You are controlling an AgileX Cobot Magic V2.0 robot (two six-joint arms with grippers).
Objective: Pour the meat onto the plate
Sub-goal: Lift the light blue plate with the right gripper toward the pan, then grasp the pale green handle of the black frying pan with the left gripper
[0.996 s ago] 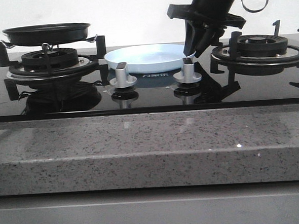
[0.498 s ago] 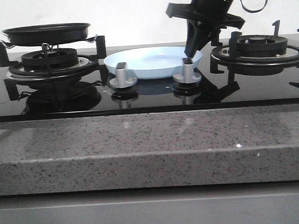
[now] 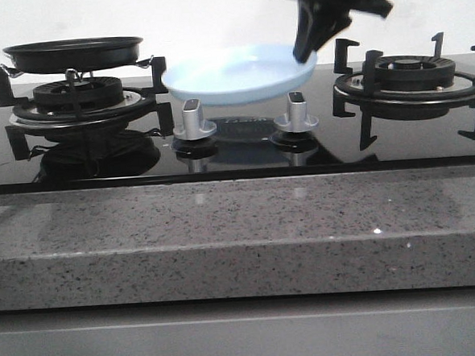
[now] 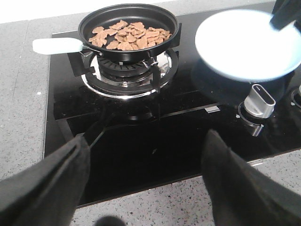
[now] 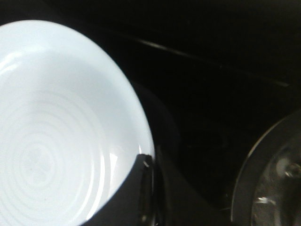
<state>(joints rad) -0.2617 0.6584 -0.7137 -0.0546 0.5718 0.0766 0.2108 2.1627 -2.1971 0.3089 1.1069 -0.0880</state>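
My right end effector (image 3: 309, 51) is clamped on the rim of the plate (image 3: 239, 74), holding it in the air above the stove knobs (image 3: 192, 120), just beside the frying pan (image 4: 128, 29) where the meat (image 4: 128, 36) lies, while my left end effector (image 4: 146, 181) stands apart.

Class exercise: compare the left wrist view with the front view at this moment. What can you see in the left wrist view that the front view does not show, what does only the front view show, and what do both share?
Only the left wrist view looks down into the frying pan, showing the meat still heaped inside, plus the open left end effector hanging over the stovetop.

Only the front view shows the right burner grate and both knobs side by side.

Both show the pale-blue plate, empty, held off the glass by the right end effector at its rim.
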